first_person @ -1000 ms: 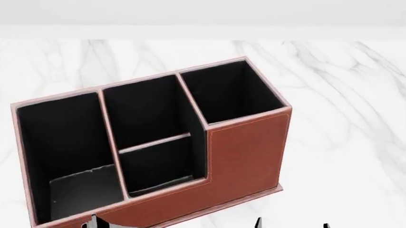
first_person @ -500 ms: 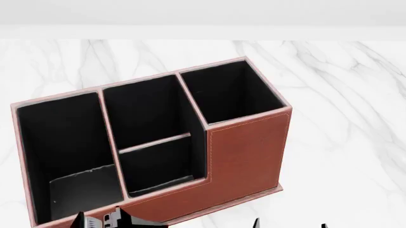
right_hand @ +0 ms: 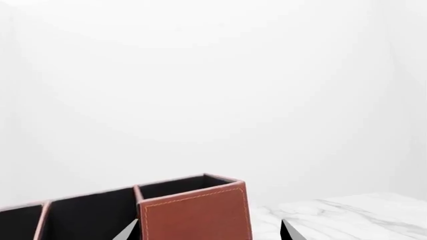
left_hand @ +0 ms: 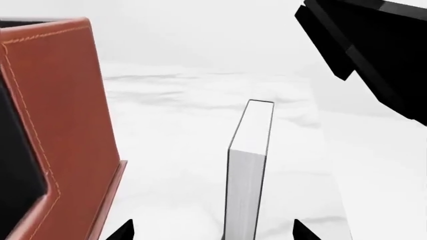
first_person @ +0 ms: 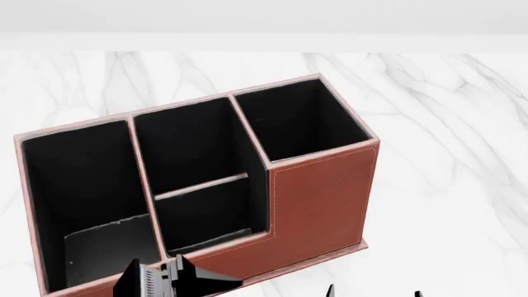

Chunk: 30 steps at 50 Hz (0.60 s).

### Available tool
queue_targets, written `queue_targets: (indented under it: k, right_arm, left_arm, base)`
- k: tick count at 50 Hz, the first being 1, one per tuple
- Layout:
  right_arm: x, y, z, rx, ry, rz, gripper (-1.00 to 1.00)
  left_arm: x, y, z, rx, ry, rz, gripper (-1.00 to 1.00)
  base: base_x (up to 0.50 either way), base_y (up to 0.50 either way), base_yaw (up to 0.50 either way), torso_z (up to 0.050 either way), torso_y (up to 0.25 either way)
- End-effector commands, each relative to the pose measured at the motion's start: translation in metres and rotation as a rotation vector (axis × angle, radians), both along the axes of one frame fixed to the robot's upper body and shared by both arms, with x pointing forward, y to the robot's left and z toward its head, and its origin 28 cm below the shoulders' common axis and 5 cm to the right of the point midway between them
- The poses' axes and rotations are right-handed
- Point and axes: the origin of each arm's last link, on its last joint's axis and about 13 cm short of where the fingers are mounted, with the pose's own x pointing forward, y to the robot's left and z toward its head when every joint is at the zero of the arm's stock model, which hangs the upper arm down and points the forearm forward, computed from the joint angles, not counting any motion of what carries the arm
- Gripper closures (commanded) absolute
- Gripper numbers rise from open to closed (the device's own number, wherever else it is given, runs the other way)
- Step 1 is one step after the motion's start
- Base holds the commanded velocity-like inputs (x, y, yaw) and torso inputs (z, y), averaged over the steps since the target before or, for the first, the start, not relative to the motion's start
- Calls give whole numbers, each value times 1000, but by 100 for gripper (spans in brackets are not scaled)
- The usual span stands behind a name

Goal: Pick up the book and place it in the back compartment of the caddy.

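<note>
- Left wrist view: small thick book (left_hand: pixel 250 165) with a plain white outside, standing upright on edge, between the two black fingertips of the left hand (left_hand: pixel 211 231).
- Fingertips spread wider than the book, a gap showing on both sides; hand open, not gripping.
- Foot of the book cut off by the frame edge.
- Beside the book but apart from it, the outer wall of a reddish-brown leather-look caddy (left_hand: pixel 67 125) with pale stitching.
- White marble worktop (left_hand: pixel 180 125) behind both; black angular machine part (left_hand: pixel 373 45) in one corner, unclear what.
- Head view: caddy (first_person: pixel 322 198) at the centre of the worktop (first_person: pixel 446 124), four black-lined cells open upward.
- Back compartment (first_person: pixel 206 213), the cell behind the small shallow one, holding nothing.
- Left hand (first_person: pixel 165 281) low in the frame, in front of the caddy's low wall; book not clearly made out here.
- Right hand (first_person: pixel 374 292) only as two dark fingertips at the bottom edge, set apart.
- Right wrist view: right hand (right_hand: pixel 207 231) open, nothing between its fingertips; tall end of the caddy (right_hand: pixel 193 215) ahead.
</note>
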Motion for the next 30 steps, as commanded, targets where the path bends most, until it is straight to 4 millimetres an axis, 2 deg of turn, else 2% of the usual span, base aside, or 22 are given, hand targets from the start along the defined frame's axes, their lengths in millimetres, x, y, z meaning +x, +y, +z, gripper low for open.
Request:
queue_targets:
  k: [1, 30]
  right_arm:
    - [0, 0, -1, -2, 3, 3, -100]
    - [0, 1, -1, -6, 2, 6, -100]
  left_arm:
    - [6, -10, 4, 5, -11, -20, -100]
    - [17, -32, 4, 8, -7, -60, -100]
  base:
    - [0, 0, 0, 0, 0]
    - [0, 0, 0, 0, 0]
